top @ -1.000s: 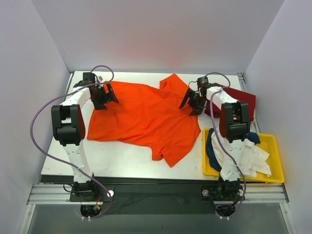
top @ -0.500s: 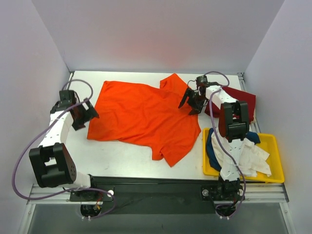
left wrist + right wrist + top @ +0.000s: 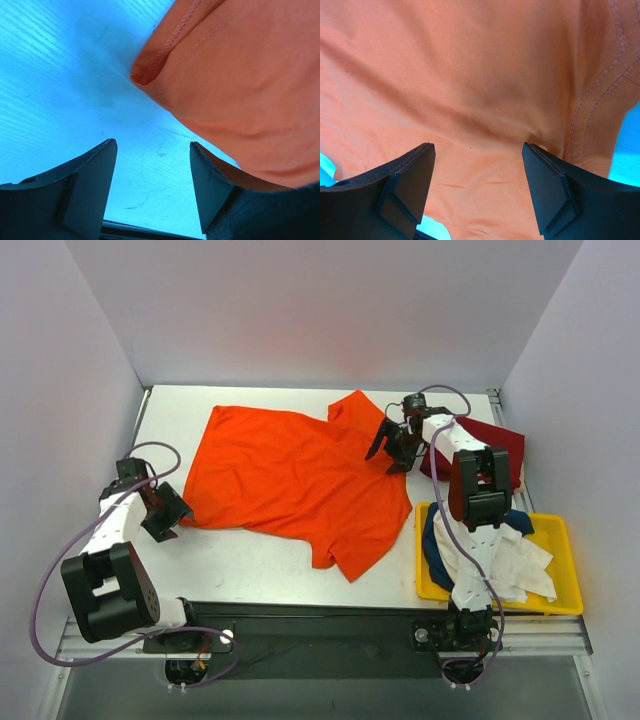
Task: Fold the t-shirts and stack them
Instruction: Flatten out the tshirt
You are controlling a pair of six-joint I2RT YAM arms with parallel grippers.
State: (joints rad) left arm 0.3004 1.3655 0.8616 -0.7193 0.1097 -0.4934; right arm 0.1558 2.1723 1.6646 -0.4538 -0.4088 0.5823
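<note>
White walls enclose a pale table (image 3: 250,565) where the orange t-shirt (image 3: 295,475) lies spread flat, its long axis running across from one arm's side to the other. Its near-left hem corner sits just ahead of the left gripper (image 3: 165,514) and toward that gripper's right finger. The jaws stand wide apart and hold nothing, low over bare tabletop. At the shirt's opposite end the right gripper (image 3: 392,448) hangs directly over the cloth beside a ribbed edge. It is equally wide open, with nothing pinched. Each arm is thus nearest its own end of the garment. The count is one orange shirt and one dark red t-shirt (image 3: 495,445) just beyond the right gripper. One navy t-shirt (image 3: 432,540) and one white t-shirt (image 3: 520,560) lie heaped in the single yellow bin (image 3: 560,540), nearer the right arm's base.
</note>
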